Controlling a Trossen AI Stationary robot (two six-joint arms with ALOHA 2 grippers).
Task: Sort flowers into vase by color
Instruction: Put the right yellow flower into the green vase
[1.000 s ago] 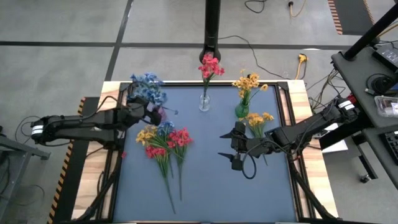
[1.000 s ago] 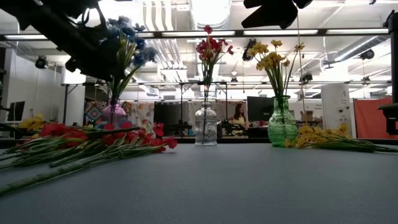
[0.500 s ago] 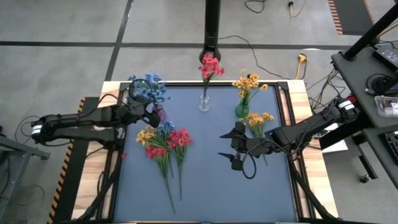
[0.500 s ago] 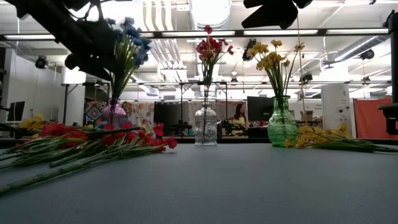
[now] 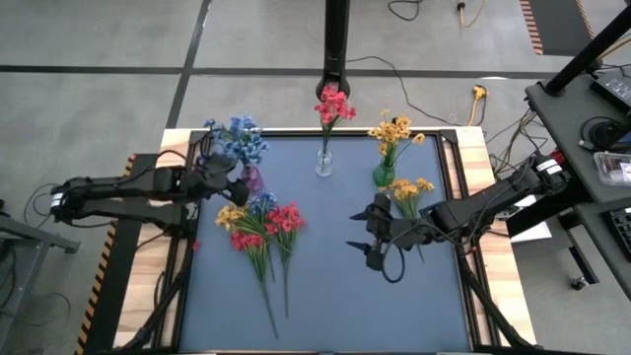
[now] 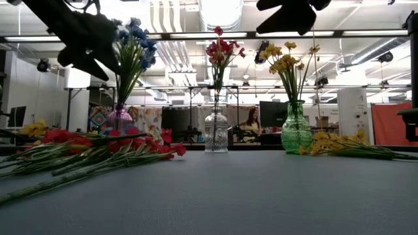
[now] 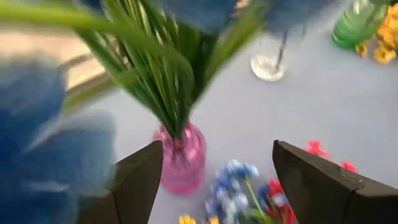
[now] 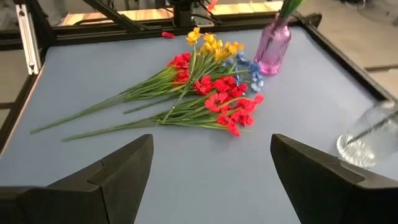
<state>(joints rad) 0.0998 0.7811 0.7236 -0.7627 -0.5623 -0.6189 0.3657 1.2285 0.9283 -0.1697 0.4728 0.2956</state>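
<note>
table surface: plain slate blue, with a pale wood border and a black frame
pink vase: translucent pink, holding blue flowers on green stems
clear vase: colourless glass, holding red flowers
green vase: translucent green, holding yellow-orange flowers
loose pile: red, blue and yellow-orange blossoms mixed, on green stems
loose sprig: yellow-orange, right of the green vase
arms: dark, nearly black
floor: grey, crossed by dark lines
</note>
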